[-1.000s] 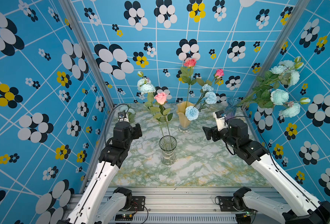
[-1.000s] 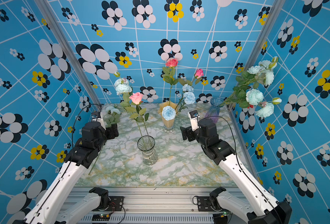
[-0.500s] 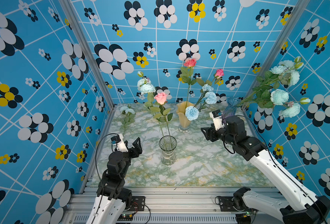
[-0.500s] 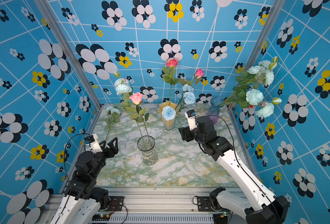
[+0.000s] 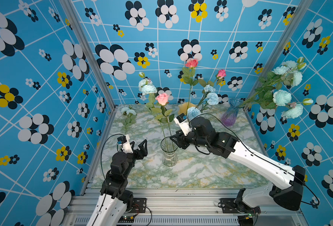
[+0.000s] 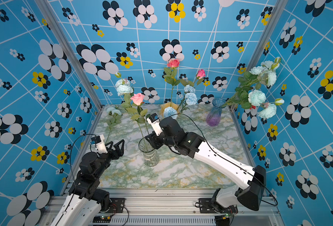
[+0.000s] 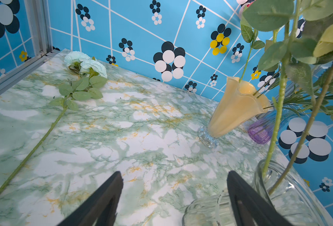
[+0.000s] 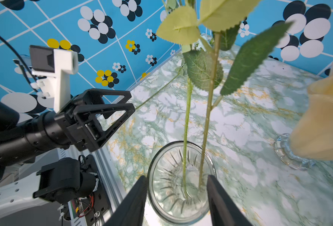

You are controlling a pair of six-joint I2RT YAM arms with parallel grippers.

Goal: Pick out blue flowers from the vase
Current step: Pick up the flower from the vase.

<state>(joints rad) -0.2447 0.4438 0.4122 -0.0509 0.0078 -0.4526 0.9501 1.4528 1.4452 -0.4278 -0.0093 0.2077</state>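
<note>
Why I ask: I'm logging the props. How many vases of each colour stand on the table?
Clear vase: 1
Yellow vase: 1
Purple vase: 1
Total: 3

Three vases, three roses, three carnations, three sprays, two grippers.
Vases: clear vase [image 5: 168, 156], yellow vase [image 5: 181, 109], purple vase [image 5: 229, 117]. Roses: pink rose [image 5: 162, 98], coral rose [image 5: 191, 63], magenta rosebud [image 5: 221, 73]. Blue carnations: top carnation [image 5: 209, 88], middle carnation [image 5: 212, 98], low carnation [image 5: 193, 113]. Blue peony sprays: tall spray [image 5: 148, 89], big spray [image 5: 282, 97], flat spray [image 5: 129, 112]. Grippers: left gripper [image 5: 139, 143], right gripper [image 5: 174, 141].
</note>
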